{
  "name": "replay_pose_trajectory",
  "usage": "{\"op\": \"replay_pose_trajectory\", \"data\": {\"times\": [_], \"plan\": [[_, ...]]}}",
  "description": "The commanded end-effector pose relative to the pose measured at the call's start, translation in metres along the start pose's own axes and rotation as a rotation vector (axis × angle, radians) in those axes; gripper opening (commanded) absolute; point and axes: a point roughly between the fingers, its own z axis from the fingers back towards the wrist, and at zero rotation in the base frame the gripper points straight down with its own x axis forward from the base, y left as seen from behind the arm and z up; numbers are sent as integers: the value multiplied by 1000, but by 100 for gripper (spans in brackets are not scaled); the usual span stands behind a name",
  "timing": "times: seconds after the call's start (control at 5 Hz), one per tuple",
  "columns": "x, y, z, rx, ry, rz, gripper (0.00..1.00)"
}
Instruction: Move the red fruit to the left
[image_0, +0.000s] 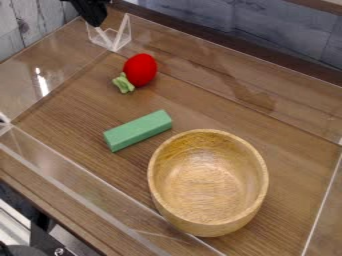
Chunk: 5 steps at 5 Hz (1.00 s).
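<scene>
One end effector (107, 38) hangs at the far left corner of the bench (254, 110), jaws closed on nothing. I see the red fruit (139, 68) just near of it, untouched, with room leftward. Grasp not yet made, I judge.

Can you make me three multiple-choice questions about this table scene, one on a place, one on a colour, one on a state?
1. Where does the small round red toy fruit lie?
A. inside the round wooden bowl
B. on the wooden table, beyond the block
C. on top of the block

2. What colour is the rectangular block?
A. green
B. blue
C. yellow

3. How is the hand at the top left?
A. shut on the fruit
B. shut on the block
C. holding nothing

Answers: 1 B, the fruit rests on bare wood; 2 A, the block is plainly green; 3 C, the hand sits apart from every object.
</scene>
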Motion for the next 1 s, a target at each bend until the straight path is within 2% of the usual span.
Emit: {"op": "replay_pose_trajectory", "data": {"times": [0.0, 0.8], "plan": [[9, -1, 30, 42, -71, -28, 0], [17, 1, 35, 45, -84, -26, 0]]}}
